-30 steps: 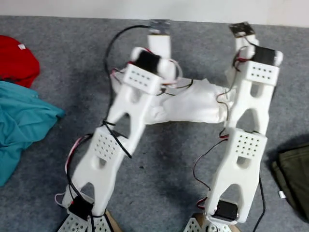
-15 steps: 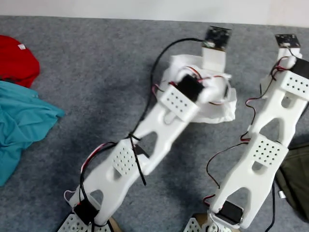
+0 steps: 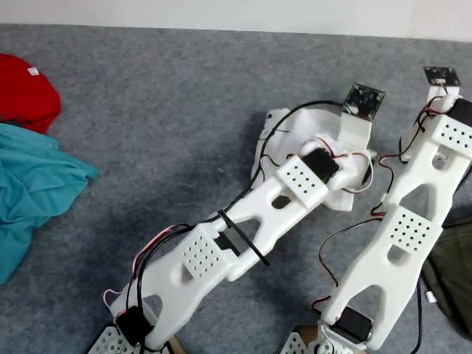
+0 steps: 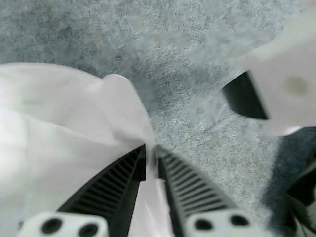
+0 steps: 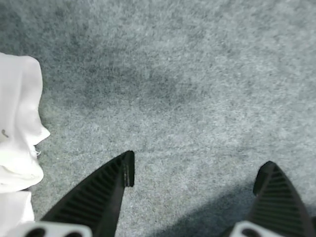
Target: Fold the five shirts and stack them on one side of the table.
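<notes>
A white shirt [image 3: 286, 135] lies bunched on the grey carpet right of centre, partly under the left arm's wrist. In the left wrist view my left gripper [image 4: 151, 152] is shut on a fold of the white shirt [image 4: 64, 123]. My right gripper [image 5: 196, 172] is open above bare carpet, with the white shirt [image 5: 19, 111] just beside one finger and not touching it. At the far left lie a red shirt [image 3: 26, 92] and a teal shirt [image 3: 37, 192], both crumpled. A dark green shirt [image 3: 451, 273] lies at the right edge.
The left arm [image 3: 243, 228] stretches diagonally across the table's middle. The right arm [image 3: 402, 228] stands close beside it on the right. Grey carpet [image 3: 147, 96] covers the table, and a pale strip runs along its far edge.
The left arm swung right, dragging the white shirt from a spread strip into a compact bunch. The right arm moved right, off the shirt's end.
</notes>
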Robot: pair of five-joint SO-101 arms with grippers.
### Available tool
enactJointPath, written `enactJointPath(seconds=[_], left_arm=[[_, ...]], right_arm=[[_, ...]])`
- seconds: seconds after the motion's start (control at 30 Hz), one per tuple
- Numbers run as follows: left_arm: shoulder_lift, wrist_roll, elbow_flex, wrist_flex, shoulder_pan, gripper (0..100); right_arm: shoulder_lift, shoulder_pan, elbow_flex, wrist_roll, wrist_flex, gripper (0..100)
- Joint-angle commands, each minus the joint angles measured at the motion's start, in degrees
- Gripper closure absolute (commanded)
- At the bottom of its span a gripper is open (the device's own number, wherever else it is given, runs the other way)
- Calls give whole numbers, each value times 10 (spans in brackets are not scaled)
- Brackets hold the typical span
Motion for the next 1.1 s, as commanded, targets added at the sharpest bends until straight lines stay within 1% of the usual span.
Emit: enactJointPath(seconds=[0.0,0.1,0.17,0.23,0.33,0.47,0.53,0.6,0.67,0.77,0.87,0.9,1.0,1.07], left_arm=[[-45,4,-5,8,-4,662],[-58,1,-51,62,1,460],[-66,1,-90,94,4,383],[-76,1,-134,125,2,370],[-97,1,-211,202,-31,370],[-118,1,-297,309,-121,370],[-121,4,-330,382,-169,376],[-117,5,-349,438,-205,423],[-104,5,-352,459,-234,524],[-95,2,-353,459,-272,749],[-87,1,-349,460,-293,972],[-81,1,-341,460,-301,1000],[-66,1,-303,460,-317,923],[-56,2,-269,460,-320,917]], right_arm=[[-13,-10,-25,-5,4,630],[-13,-19,-25,-6,4,630],[-13,-24,-25,-6,4,630],[-13,-27,-25,-7,4,630],[-13,-27,-25,-8,4,630],[-15,-45,-26,-11,7,630],[-34,-64,-22,-43,7,630],[-67,-80,-20,-85,7,630],[-108,-95,-9,-119,8,630],[-202,-122,70,-142,8,630],[-327,-162,217,-143,7,630],[-374,-178,269,-142,7,630],[-490,-210,401,-142,3,630],[-546,-229,480,-142,-6,630]])
